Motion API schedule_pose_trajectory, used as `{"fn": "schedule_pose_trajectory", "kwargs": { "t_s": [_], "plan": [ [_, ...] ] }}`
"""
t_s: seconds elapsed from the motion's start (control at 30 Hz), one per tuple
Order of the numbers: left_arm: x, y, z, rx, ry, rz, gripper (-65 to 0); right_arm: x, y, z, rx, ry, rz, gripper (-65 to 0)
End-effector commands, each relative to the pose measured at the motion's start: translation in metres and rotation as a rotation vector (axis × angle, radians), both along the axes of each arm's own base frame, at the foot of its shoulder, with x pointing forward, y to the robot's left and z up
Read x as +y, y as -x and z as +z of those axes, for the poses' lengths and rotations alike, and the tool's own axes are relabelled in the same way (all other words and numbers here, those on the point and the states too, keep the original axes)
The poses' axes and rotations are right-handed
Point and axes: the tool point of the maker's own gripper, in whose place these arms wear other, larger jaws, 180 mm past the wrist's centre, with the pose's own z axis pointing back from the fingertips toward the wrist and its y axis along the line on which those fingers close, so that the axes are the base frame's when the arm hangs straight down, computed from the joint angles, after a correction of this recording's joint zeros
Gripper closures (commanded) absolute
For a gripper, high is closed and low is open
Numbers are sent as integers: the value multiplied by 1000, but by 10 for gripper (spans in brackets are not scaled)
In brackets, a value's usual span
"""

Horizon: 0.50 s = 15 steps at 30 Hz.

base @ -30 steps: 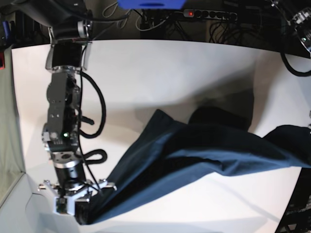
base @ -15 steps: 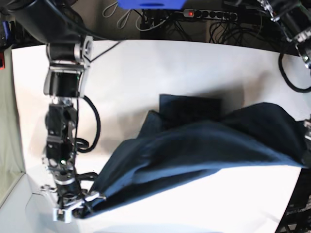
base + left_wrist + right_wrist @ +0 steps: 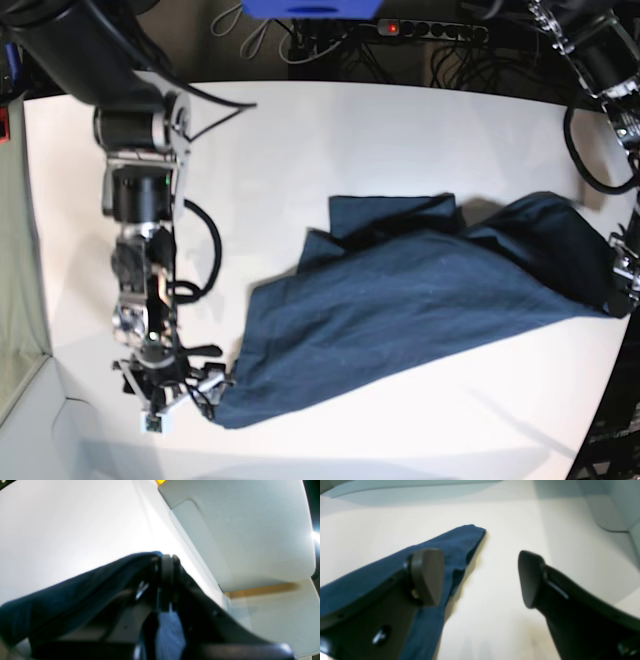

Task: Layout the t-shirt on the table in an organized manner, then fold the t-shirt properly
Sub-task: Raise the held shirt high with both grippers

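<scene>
1. Right claw, black, two-fingered [image 3: 480,580]: spread wide, nothing between the fingers; stands just above the table, beside the shirt's near corner, at the left of the base view.
2. Plain dark navy-blue cloth t-shirt [image 3: 350,315]: one item, lying across the middle of the large matte white table [image 3: 480,420], reaching to its right-hand edge. Largely spread, slantwise; upper edge bunched and uneven. Laying-out: partly done, by appearance. Folding: no orderly fold visible; all folds apparently outstanding.
3. Left claw, black [image 3: 166,580]: pressed together, pinching the t-shirt's edge, at the right of the base view. Release of this end outstanding.
4. Remaining, as judged: straightening of the upper edge, squaring of the whole, then every fold.
</scene>
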Motion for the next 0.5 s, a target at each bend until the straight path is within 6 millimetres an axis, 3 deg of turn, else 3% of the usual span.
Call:
{"fn": "schedule_pose_trajectory", "kwargs": {
  "t_s": [0.0, 0.07, 0.17, 0.3, 0.47],
  "plan": [
    [7, -5, 25, -69, -16, 9, -2, 2, 2, 32, -109, 0, 0, -494],
    [8, -4, 23, -64, -11, 11, -2, 13, 26, 39, -159, -2, 14, -503],
    [6, -6, 23, -65, -10, 7, -2, 48, 57, 35, -175, 22, 100, -504],
    [4, -6, 22, -62, -8, 1, -2, 91, 98, 11, -138, 36, 212, -503],
    [5, -6, 23, -63, -10, 1, -2, 129, 137, -23, -57, 24, 313, -503]
  ]
}}
